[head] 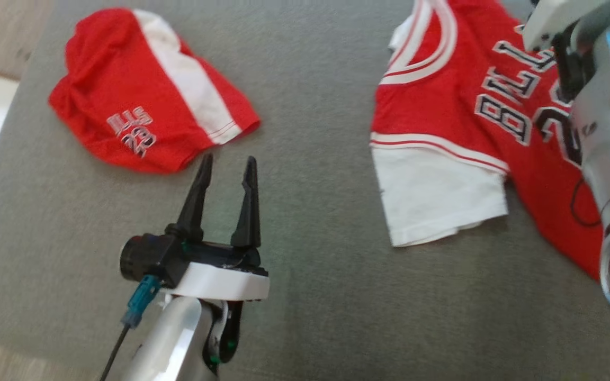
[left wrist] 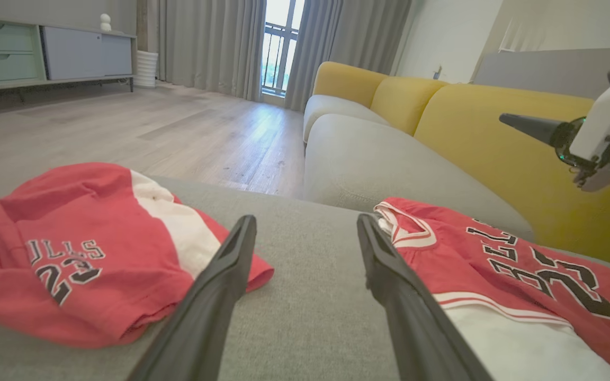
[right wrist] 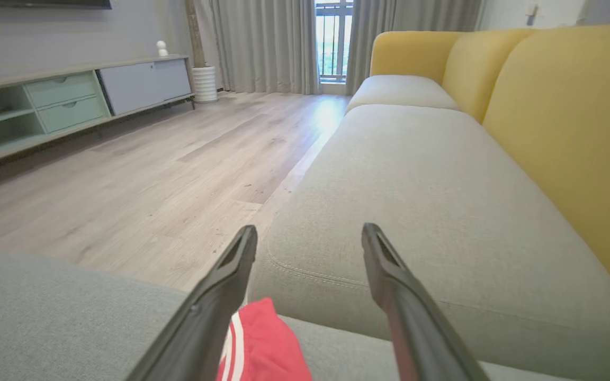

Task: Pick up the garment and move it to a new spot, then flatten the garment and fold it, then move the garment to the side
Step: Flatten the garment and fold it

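jersey (head: 442, 106): thin red cloth, matt, with white cloth sleeve and trim; flat dark lettering
shorts (head: 125, 106): matt red cloth with a white cloth stripe
seat cushion (head: 310, 159): grey woven cloth, slightly rough, matt
backrest (right wrist: 564, 132): yellow cloth, fine weave, matt
floor (right wrist: 151, 174): pale wood planks, smooth, faint sheen
left gripper (head: 230, 157): matt black plastic fingers on a smooth white plastic mount
right forearm (head: 609, 159): silvery, glossy, metal-looking shell
curtains (right wrist: 262, 42): grey cloth, matt
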Robot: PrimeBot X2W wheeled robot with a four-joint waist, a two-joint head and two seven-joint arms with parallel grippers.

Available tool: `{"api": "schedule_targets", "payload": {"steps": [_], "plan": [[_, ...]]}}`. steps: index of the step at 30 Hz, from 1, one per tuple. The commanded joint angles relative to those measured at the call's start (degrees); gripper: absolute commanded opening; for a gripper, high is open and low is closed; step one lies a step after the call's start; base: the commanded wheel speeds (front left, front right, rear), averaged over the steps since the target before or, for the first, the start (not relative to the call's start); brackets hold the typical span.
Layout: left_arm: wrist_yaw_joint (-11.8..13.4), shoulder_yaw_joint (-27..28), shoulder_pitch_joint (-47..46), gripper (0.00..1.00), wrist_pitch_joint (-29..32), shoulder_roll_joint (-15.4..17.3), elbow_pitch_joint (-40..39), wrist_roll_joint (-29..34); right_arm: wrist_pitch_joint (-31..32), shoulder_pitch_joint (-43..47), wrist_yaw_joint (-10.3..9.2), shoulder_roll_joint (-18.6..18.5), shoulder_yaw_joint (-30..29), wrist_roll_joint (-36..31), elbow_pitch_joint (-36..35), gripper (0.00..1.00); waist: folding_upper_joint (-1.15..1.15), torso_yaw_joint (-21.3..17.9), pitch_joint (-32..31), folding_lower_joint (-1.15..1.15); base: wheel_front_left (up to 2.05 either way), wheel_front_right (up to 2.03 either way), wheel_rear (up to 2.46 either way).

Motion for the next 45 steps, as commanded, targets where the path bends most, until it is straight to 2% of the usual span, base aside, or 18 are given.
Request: {"api": "schedule_targets", "payload": {"steps": [1,4,12,18,22,27,29,37,42,45], "plan": [[-0.4,2.6,-0.7,1.00,-0.4,0.3,-2.0,0.8,-0.9,1.2,0.43,1.7,0.9,1.8,-1.6,1.00,0.00,-3.8,-3.4,0.00,0.00,0.00,0.00],[-0.8,4.0,-0.1,1.00,-0.4,0.3,-2.1,2.2,-1.2,5.3,0.43,2.2,2.1,5.3,-5.1,1.00,0.00,-6.8,-5.7,0.00,0.00,0.00,0.00],[-1.4,7.9,3.0,1.00,-0.4,0.3,-2.8,4.3,-1.2,27.2,0.43,2.4,7.4,14.7,-27.6,1.00,0.00,-13.4,-10.8,0.00,0.00,0.00,0.00],[-1.6,8.1,5.0,1.00,-0.4,0.3,-2.6,4.5,-1.2,45.7,0.43,2.8,4.9,15.9,-44.1,1.00,0.00,-15.7,-12.5,0.00,0.00,0.00,0.00],[-1.8,7.5,5.8,1.00,-0.4,0.3,-1.8,4.2,-1.2,56.4,0.43,4.3,1.7,15.3,-51.9,1.00,0.00,-16.1,-13.1,0.00,0.00,0.00,0.00],[-2.0,6.6,6.1,1.00,-0.4,0.3,-0.1,4.2,-1.2,63.2,0.43,5.0,0.3,15.6,-55.8,1.00,0.00,-16.3,-13.1,0.00,0.00,0.00,0.00],[-2.1,6.2,6.0,1.00,-0.4,0.3,0.4,4.3,-1.2,64.6,0.43,5.0,0.5,17.7,-56.5,1.00,0.00,-16.3,-13.0,0.00,0.00,0.00,0.00],[-2.8,4.7,4.5,1.00,-0.4,0.3,2.8,4.2,-0.9,64.9,0.43,5.0,0.4,18.9,-58.9,1.00,0.00,-17.3,-11.6,0.00,0.00,0.00,0.00],[-3.5,-0.8,1.4,1.00,-0.3,0.3,9.7,4.0,-0.8,64.7,0.43,5.0,-0.2,19.1,-59.3,1.00,0.00,-18.5,-9.9,0.00,0.00,0.00,0.00],[-3.7,-4.9,-1.3,1.00,2.5,0.3,15.5,1.5,-0.8,64.3,0.43,5.0,0.1,19.6,-59.2,1.00,0.00,-19.5,-8.7,0.00,0.00,0.00,0.00]]}}
